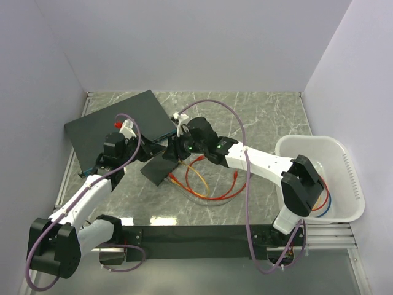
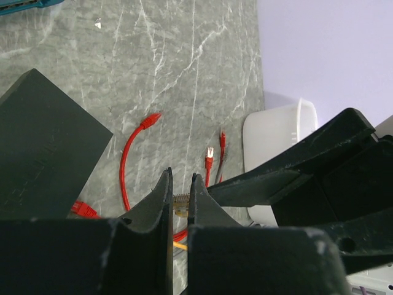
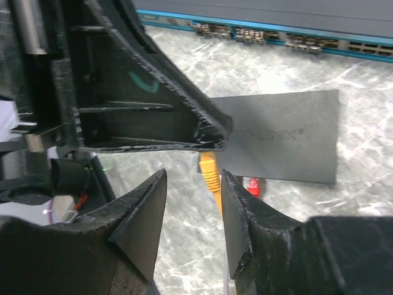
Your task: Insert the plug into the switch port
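My left gripper (image 1: 158, 152) (image 2: 181, 178) is shut on the clear plug (image 2: 181, 204) of a yellow cable (image 3: 209, 172) and holds it above the table. The small flat black box (image 1: 161, 169) (image 3: 288, 135) (image 2: 43, 147) lies just beside and below it. Its sockets do not show. A red plug (image 3: 253, 186) sits at the box's near edge. My right gripper (image 1: 174, 149) (image 3: 193, 175) is open, with its jaws on either side of the yellow boot right under the left fingertip (image 3: 212, 132). The boot lies close to the right-hand jaw.
The large dark slab with a blue front strip (image 1: 116, 129) (image 3: 264, 27) lies behind the box. Red and orange cables (image 1: 209, 190) loop on the marble table in front. A white bin (image 1: 319, 178) stands at the right. Grey walls enclose the back and sides.
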`<state>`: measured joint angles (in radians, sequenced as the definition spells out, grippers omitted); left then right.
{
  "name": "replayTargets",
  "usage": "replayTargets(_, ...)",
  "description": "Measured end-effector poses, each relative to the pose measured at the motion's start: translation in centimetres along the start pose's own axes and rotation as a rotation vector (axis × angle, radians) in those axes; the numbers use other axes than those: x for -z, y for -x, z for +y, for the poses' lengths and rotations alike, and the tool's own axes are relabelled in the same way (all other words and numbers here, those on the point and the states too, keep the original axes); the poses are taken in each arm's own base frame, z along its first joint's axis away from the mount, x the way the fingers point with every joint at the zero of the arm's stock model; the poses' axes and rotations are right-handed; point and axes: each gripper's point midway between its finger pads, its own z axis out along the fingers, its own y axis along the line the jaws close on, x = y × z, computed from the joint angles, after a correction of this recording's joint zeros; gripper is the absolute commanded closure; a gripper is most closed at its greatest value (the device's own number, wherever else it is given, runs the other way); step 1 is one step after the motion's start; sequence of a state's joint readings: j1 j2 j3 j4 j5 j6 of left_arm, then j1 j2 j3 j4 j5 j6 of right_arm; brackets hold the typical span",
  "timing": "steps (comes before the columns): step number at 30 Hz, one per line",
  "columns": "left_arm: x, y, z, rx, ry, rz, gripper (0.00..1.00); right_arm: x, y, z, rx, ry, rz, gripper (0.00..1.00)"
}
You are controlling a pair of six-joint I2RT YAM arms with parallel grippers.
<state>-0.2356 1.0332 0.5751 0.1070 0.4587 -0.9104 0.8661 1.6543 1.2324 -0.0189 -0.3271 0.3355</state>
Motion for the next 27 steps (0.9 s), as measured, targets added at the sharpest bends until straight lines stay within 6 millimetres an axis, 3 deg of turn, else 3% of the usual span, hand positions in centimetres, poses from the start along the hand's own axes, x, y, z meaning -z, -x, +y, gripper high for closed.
replayTargets(15, 0.0, 0.0, -0.4, -0.004, -0.014, 0.001, 1.00, -0.8, -1.0, -1.5, 0.021, -0.053, 0.032, 0.61)
replayTargets(18, 0.0, 0.0, -0.5, -0.004, -0.016, 0.002, 1.00, -1.0, -1.4, -1.7, 0.018, -0.055, 0.043, 0.68)
replayTargets(24, 0.0, -0.1, -0.5, -0.005, -0.015, 0.001, 0.99, -1.1, -1.5, -1.1, 0.022, -0.035, 0.048, 0.89)
replayTargets(25, 0.0, 0.0, -0.5, -0.005, -0.015, 0.001, 1.00, -1.1, -1.5, -1.1, 0.024, -0.033, 0.047, 0.96)
replayTargets(27, 0.0, 0.0, -0.5, -0.005, -0.014, -0.001, 0.99, -1.1, -1.4, -1.0, 0.023, -0.028, 0.045, 1.00)
